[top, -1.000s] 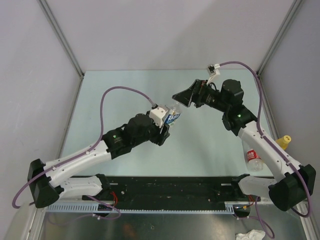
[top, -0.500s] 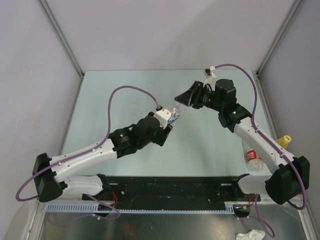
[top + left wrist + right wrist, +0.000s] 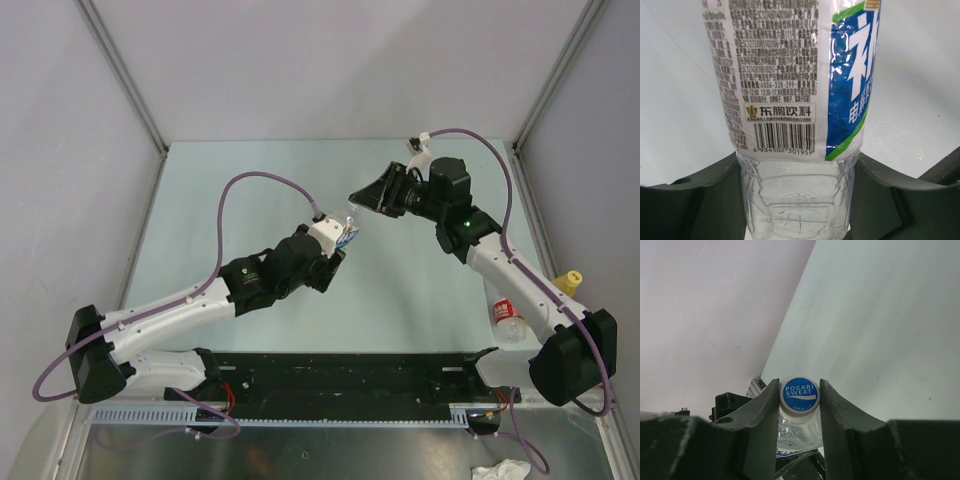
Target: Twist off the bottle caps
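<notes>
Holding blue-green label bottle below label, left gripper jaws pinching it. Right gripper jaws clamped tight around white cap, blue top.

Top view: the blue-label bottle shows only as a sliver between the left gripper and the right gripper; its cap is hidden. Left wrist view cuts the bottle off at the top and bottom edges. At the near right, the right arm partly covers the orange bottle.
</notes>
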